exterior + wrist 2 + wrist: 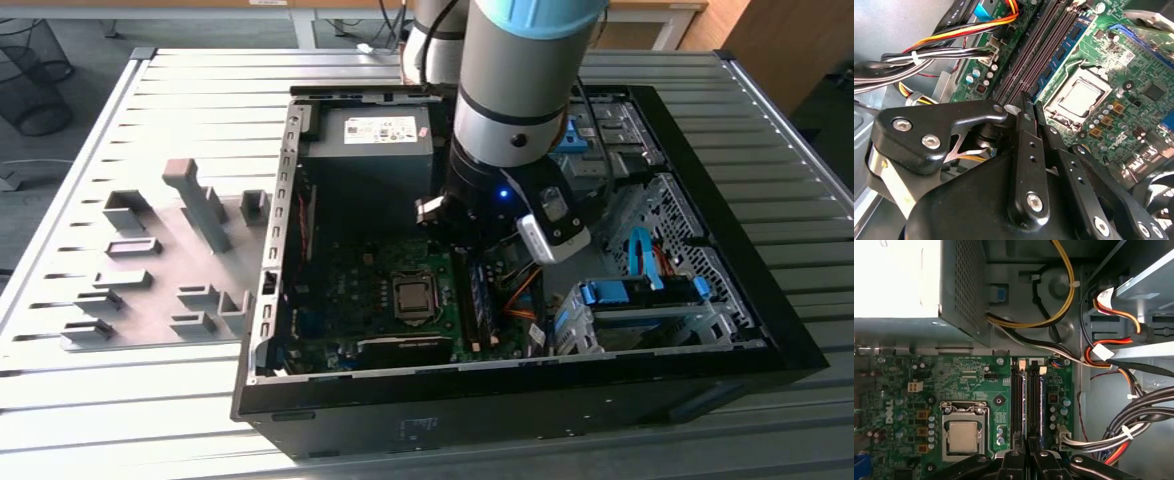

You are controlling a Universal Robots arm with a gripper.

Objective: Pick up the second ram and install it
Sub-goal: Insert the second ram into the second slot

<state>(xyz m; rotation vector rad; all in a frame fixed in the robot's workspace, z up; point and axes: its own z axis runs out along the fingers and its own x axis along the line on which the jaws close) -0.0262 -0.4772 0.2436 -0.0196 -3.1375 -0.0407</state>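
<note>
End effector (1026,107) is inside the PC case (747,330), fingers pressed together, low over the memory slots (1026,400) beside the CPU socket (963,432). Second ram (1061,47) looks seated in a slot just ahead of fingertips. Install prob. done or in final press; can't confirm latches.

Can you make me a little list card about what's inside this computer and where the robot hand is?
place: open computer case on a slatted table
gripper: low over the memory slots
ram: a blue ram stick stands in a slot
processor: beside the slots, uncovered
power supply: in the case's far corner
cables: bundled, on the slots' other side
</note>
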